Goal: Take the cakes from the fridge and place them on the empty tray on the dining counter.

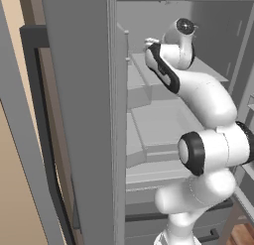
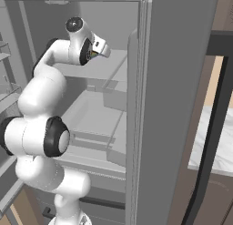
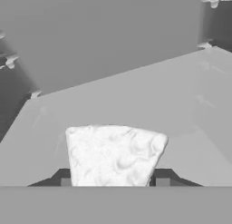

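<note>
Cake slice sits between the pincer tips, apparently grasped; lifting straight off the fridge shelf should avoid smearing frosting

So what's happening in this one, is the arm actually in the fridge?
Yes. The white arm reaches into the open fridge, up at an upper shelf. In the hand view a white-frosted cake slice sits on that shelf between the two fingertips, jaws set either side of it. Whether they already press it I cannot tell.
</note>
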Tool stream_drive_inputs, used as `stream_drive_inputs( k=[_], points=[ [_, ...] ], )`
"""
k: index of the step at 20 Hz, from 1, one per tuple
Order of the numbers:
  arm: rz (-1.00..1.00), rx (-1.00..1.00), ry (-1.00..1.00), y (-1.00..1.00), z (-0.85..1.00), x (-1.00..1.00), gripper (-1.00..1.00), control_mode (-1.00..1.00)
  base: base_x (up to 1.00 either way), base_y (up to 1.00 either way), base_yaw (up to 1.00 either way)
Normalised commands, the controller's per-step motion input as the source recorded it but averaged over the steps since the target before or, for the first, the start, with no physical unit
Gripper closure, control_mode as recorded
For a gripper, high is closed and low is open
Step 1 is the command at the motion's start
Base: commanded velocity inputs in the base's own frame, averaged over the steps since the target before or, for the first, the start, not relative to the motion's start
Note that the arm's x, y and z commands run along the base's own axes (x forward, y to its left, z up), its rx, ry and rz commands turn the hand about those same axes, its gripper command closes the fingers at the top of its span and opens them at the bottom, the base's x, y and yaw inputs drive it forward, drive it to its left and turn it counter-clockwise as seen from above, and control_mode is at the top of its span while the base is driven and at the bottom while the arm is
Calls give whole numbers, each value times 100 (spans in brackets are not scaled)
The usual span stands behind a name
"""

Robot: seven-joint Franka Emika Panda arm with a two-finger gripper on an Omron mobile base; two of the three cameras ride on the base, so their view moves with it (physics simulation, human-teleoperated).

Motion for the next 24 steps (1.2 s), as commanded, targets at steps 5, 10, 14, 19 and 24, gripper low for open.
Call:
stream_drive_inputs(
  k=[5, 10, 14, 19, 24],
  points=[
    [4, -7, -14, -5, 8, -95, 100, -100, 0, 0, 0],
    [6, -4, -24, -5, 1, -100, 100, -100, 0, 0, 0],
    [8, 0, -5, -2, 7, -100, 100, -100, 0, 0, 0],
    [13, 0, 11, 0, 13, -100, 100, -100, 0, 0, 0],
    [12, -4, 0, 0, 1, -100, 100, -100, 0, 0, 0]
  ],
)
